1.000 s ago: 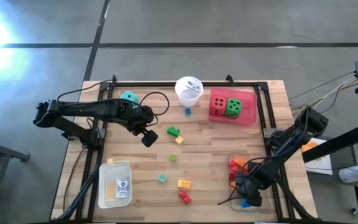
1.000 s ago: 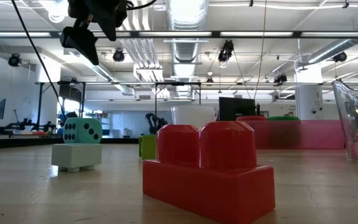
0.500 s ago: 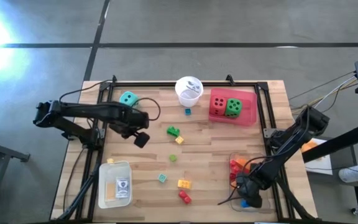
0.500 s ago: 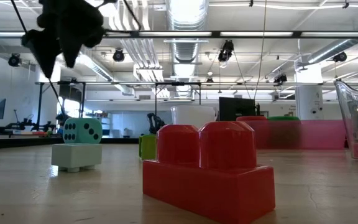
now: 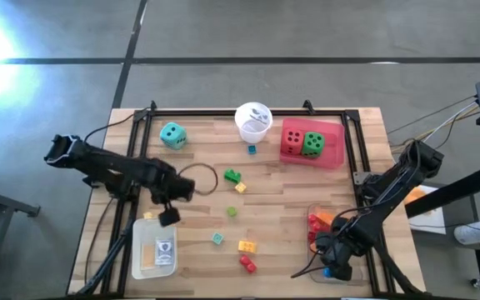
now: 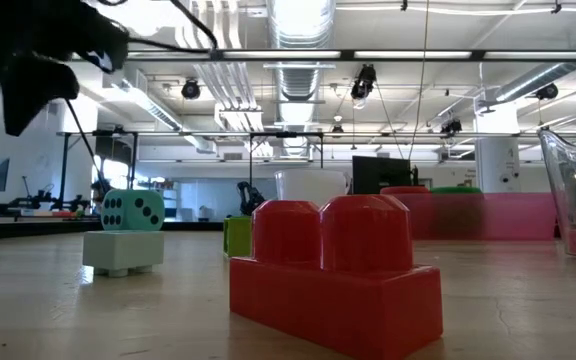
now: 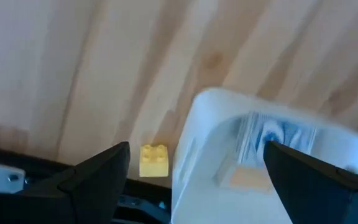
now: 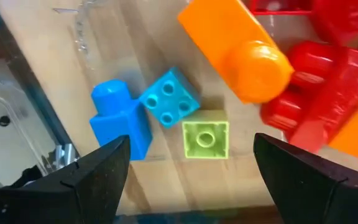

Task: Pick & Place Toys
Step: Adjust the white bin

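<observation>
My left gripper (image 5: pixel 167 216) (image 7: pixel 194 171) hangs open over the far rim of the white tray (image 5: pixel 142 261) (image 7: pixel 194 124), which holds cards (image 7: pixel 272 140). A small yellow brick (image 5: pixel 148 216) (image 7: pixel 153 160) lies on the table just outside that rim. My right gripper (image 5: pixel 332 260) (image 8: pixel 188 168) stands open above the clear tray (image 5: pixel 312 210), over a blue brick (image 8: pixel 122 121), a light-blue brick (image 8: pixel 169 98), a green brick (image 8: pixel 205 138), an orange one (image 8: pixel 235 46) and red ones (image 8: pixel 322 68). A teal die (image 5: pixel 172 134) rests at the far left.
Loose bricks lie mid-table: green (image 5: pixel 233 176), yellow (image 5: pixel 240 187), small green (image 5: pixel 232 212), teal (image 5: pixel 217 238), yellow-orange (image 5: pixel 247 246), red (image 5: pixel 247 263) (image 6: pixel 333 270). A white cup (image 5: pixel 252 121) and a pink tray (image 5: pixel 333 154) with a red and a green die stand at the far edge.
My left gripper has swung from the table's middle toward the near left, sinking and turning as it went, and now hangs over the white tray's far rim. The toys on the table lie where they were.
</observation>
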Robot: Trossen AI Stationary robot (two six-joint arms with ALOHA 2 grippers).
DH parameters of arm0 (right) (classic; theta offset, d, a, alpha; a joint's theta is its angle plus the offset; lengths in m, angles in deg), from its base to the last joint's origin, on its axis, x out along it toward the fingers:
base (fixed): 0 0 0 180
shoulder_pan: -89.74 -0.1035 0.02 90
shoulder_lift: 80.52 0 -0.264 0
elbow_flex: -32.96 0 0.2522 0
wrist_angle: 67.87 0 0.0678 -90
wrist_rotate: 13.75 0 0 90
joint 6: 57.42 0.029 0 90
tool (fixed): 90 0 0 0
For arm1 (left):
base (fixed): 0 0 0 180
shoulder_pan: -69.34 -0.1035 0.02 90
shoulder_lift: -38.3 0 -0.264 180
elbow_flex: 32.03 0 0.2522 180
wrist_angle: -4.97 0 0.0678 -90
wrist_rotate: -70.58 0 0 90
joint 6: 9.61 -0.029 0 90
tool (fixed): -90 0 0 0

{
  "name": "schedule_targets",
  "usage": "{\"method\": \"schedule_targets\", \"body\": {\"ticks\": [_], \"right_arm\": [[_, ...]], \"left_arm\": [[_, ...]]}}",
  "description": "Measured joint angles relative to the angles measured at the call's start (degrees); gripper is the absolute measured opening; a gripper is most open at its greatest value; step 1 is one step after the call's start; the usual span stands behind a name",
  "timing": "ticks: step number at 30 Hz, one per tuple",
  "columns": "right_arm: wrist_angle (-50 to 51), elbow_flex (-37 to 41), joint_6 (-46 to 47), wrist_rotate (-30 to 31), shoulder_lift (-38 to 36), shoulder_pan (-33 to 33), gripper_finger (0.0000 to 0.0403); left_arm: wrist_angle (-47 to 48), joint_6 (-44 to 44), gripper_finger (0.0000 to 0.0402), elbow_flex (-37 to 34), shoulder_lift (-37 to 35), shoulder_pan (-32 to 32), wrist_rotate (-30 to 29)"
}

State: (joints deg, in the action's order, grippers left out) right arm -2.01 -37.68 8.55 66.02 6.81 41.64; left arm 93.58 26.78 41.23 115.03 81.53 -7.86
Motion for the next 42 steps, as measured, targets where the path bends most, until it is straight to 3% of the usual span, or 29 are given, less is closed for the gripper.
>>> {"method": "schedule_targets", "body": {"ticks": [6,12,25,34,42], "right_arm": [[0.3,-1.4,0.5,0.0,0.0,0.0,0.0334],[0.5,-2.5,0.9,0.2,-0.1,0.0,0.0334],[0.5,-3.9,6.3,0.3,-0.1,0.0,0.0334],[0.4,-3.9,6.9,0.3,-0.1,0.0,0.0334],[0.5,-3.9,5.6,0.3,-0.1,0.0,0.0334]], "left_arm": [[0.0,-0.5,0.0371,-2.4,0.0,7.4,-1.6],[-1.4,2.9,0.0348,-8.3,0.0,10.2,-1.6],[-12.7,2.8,0.0153,-14.1,0.0,10.6,-0.3],[-19.9,3.7,0.0015,-14.2,0.0,10.7,-0.4],[-25.4,7.0,0.0004,-14.2,0.0,10.6,-2.9]]}}
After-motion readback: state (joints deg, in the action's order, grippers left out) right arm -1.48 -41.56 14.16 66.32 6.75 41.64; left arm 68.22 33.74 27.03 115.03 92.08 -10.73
